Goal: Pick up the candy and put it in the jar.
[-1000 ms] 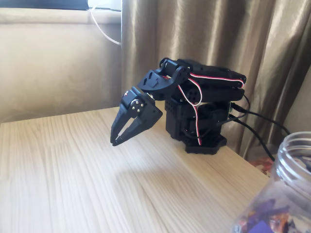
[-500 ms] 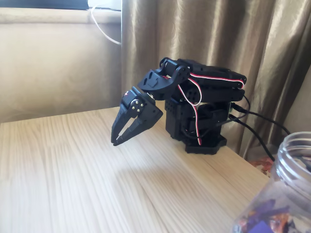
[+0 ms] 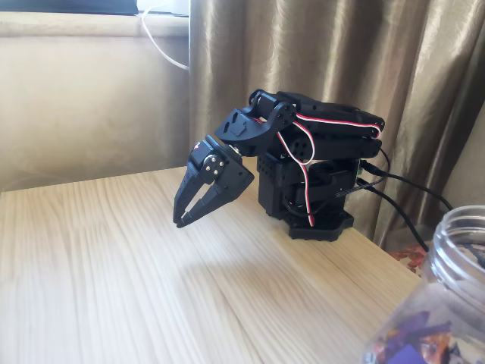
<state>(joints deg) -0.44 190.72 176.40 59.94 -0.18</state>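
Above the pale wooden table point(image 3: 114, 273), the folded black arm's hand point(image 3: 182, 218) hangs with fingers nearly pressed together, holding nothing.
Purple-and-orange wrapped candy point(image 3: 413, 345) already lies inside the clear plastic jar point(image 3: 455, 250) at lower right; this fits either a finished drop or another candy awaited.

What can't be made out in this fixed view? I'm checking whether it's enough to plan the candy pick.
- Jar: cut off by the right and bottom edges; base and full contents unseen.
- Wrappers in the jar: blurred, close to the lens; individual candies can't be told apart.
- Gripper: fingertips nearly together; a slit shows higher up, nothing visibly held.
- Table: the near part is beyond the bottom edge.
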